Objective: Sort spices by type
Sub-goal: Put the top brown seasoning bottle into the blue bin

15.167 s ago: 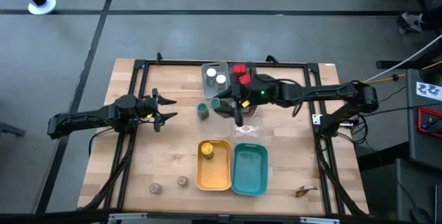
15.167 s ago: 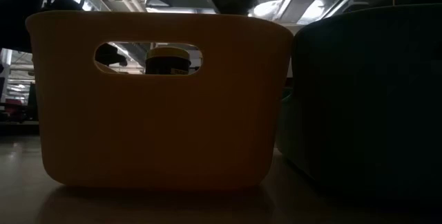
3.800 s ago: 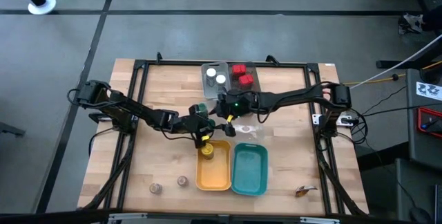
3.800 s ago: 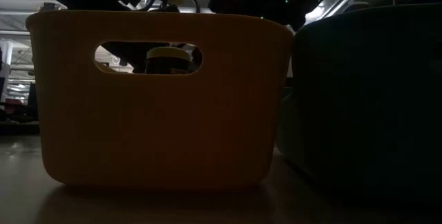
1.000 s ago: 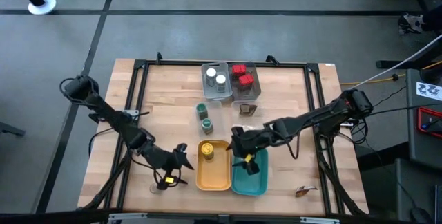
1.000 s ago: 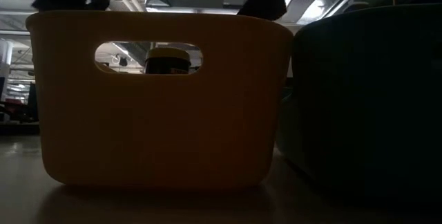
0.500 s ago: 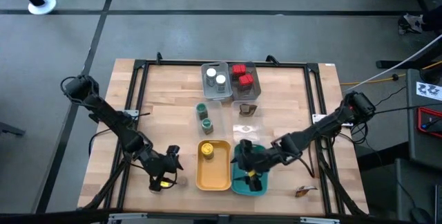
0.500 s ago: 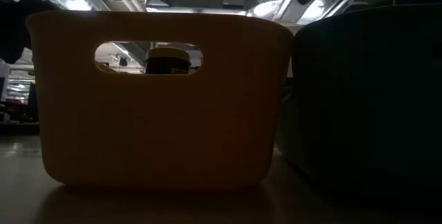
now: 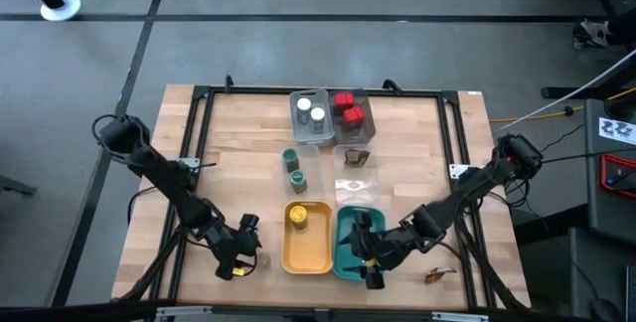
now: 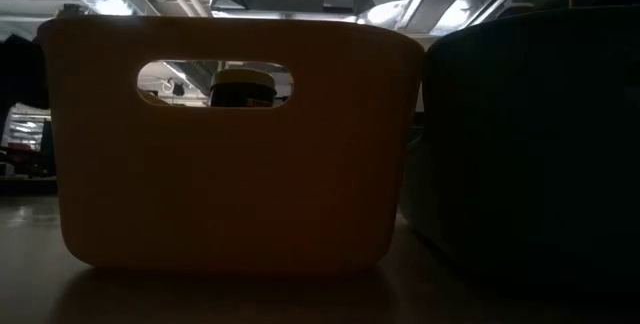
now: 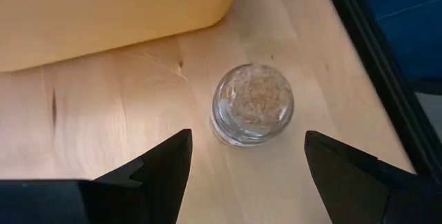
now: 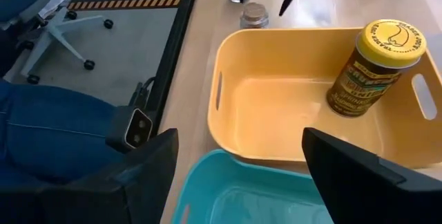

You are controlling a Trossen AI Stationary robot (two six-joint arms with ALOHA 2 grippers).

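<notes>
A small clear jar of brownish spice stands upright on the table beside the yellow tray. My left gripper is open above it, one finger on each side, touching nothing; the high view puts it near the table's near-left corner. My right gripper is open over the near end of the teal tray. A yellow-lidded jar stands in the yellow tray and shows through the handle hole. Two small jars stand left of that tray.
Two green-lidded jars stand mid-table. White-lidded jars sit in the grey tray and red boxes in the clear tray at the far edge. A brown item and a clear packet lie behind the teal tray. The table's black frame edge runs close to the small jar.
My right gripper has moved toward the table's near edge, from well beyond the teal tray to its near end. My left gripper has moved a long way toward the near edge, closer over the small jars. One green-lidded jar has been set down beside the other; the other jars and the trays have stayed in place.
</notes>
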